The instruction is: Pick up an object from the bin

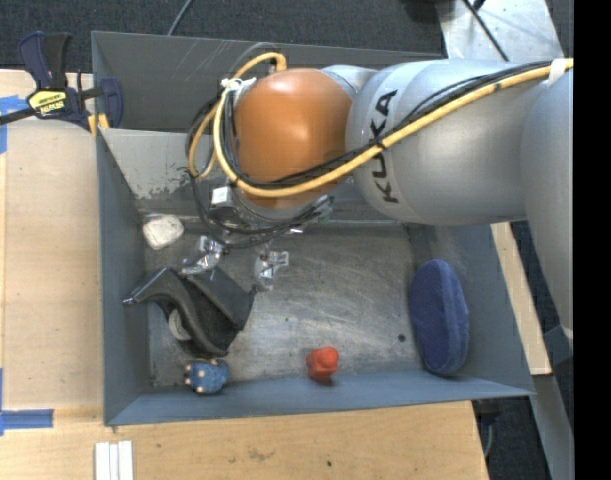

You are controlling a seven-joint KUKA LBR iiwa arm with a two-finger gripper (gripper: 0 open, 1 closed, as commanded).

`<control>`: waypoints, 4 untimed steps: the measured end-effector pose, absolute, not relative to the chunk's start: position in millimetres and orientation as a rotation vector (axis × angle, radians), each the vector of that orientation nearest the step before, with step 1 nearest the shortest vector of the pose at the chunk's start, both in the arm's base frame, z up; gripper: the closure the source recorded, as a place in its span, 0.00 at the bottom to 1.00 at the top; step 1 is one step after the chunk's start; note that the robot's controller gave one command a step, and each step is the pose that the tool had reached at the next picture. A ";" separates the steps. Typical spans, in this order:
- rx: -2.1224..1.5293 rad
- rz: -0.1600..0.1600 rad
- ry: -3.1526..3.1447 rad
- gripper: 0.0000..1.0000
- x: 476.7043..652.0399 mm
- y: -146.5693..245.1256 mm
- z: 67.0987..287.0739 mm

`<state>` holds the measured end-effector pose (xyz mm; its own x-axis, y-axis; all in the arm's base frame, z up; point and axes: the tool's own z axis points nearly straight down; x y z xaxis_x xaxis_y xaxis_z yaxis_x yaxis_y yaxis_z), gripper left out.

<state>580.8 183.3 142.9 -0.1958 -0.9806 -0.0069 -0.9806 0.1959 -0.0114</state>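
Grey bin point(120, 268), pick not done yet, so log this as an early stage. Gripper point(237, 262) sits low in the bin's left half under the orange cover point(290, 128). Its two metal fingers point(273, 265) are spread apart with bare floor between them, so it is released and grasps nothing.

Nearest thing is the black curved piece point(200, 303), just beside the view-left fingertip, lying towards the bin's near-left corner. Whether they touch, you cannot tell from this angle. I'd judge it the likely target, but the fingers are not round it. Left to do: get the fingers round something, close, lift clear.

Count is one of each, five loose things:
- one black curved piece
- one white lump point(163, 231), back left, near the gripper
- one small blue toy point(207, 376) at the front wall
- one small red piece point(323, 363), front middle
- one dark blue oval pad point(440, 316) at the right wall, well apart from the gripper
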 end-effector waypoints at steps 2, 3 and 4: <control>-2.275 0.000 2.164 1.00 574.8 197.8 83.8; -2.468 -0.003 1.931 1.00 625.3 234.2 130.4; -2.550 -0.002 1.824 1.00 614.1 233.1 157.6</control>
<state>614.1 233.1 157.6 0.3233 -0.9463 -0.0028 -0.9463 -0.3233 -0.0062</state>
